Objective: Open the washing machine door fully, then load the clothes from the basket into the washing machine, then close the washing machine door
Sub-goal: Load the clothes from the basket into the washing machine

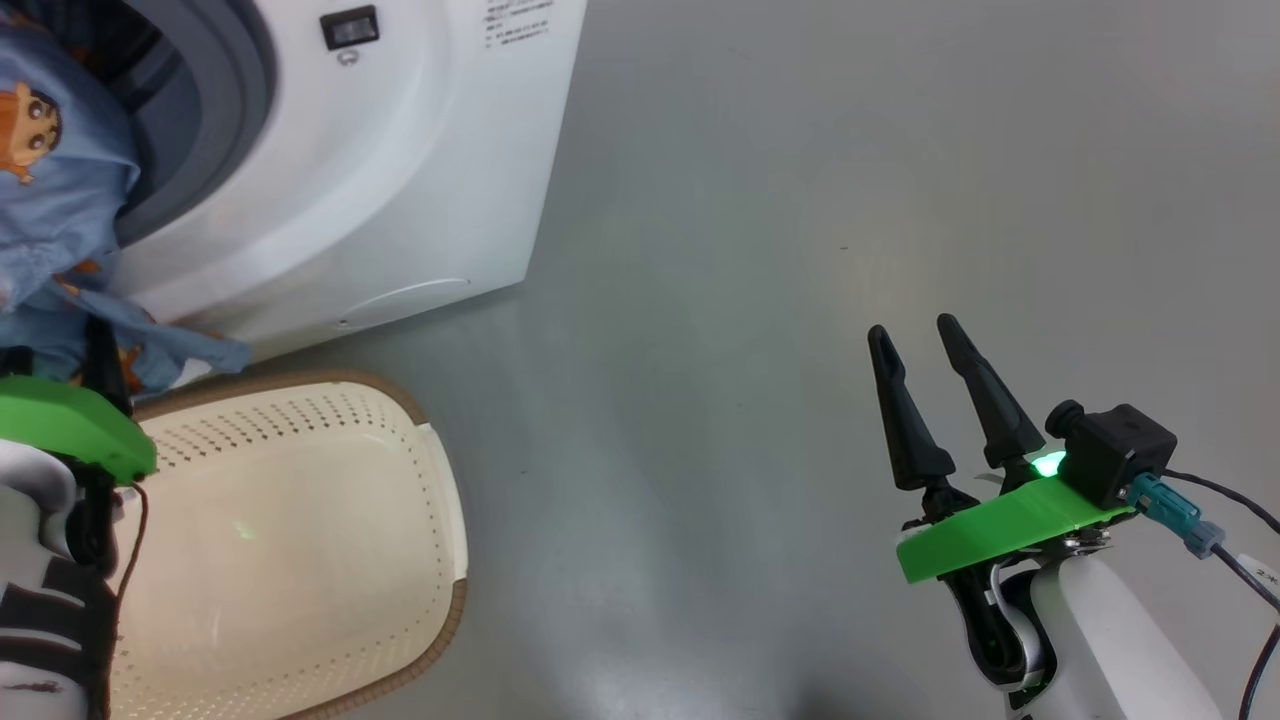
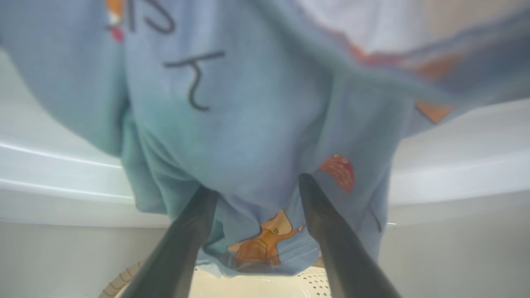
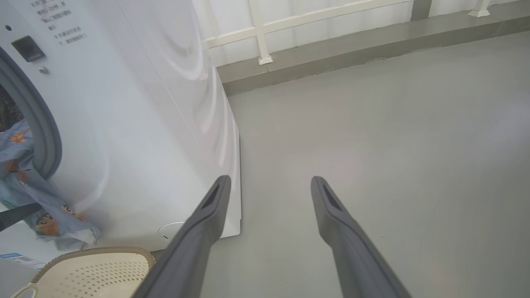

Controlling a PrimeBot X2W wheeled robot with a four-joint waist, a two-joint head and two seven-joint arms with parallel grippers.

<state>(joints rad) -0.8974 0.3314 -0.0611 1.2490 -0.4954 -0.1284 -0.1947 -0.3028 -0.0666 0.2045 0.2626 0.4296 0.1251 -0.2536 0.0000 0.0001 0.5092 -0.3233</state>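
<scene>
Light-blue clothes [image 2: 248, 124] w/ orange cartoon prints are draped from boxy white washer [image 1: 400, 180] opening, above cream perforated plastic basket [image 1: 445, 520]. L gripper [image 2: 256, 185] is spread against fabric; R gripper [image 3: 269, 180] is spread, empty.

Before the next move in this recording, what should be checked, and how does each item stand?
1. Opening of the washing machine uncovered: ok.
2. All the clothes inside the machine: not ok; they hang out over its front, above the basket.
3. The basket emptied: ok in the part seen.
4. The left hand open: ok; its fingers are spread at the hanging fabric.
5. The right hand free: ok; open over bare floor.
6. The door fully open: cannot tell.
</scene>
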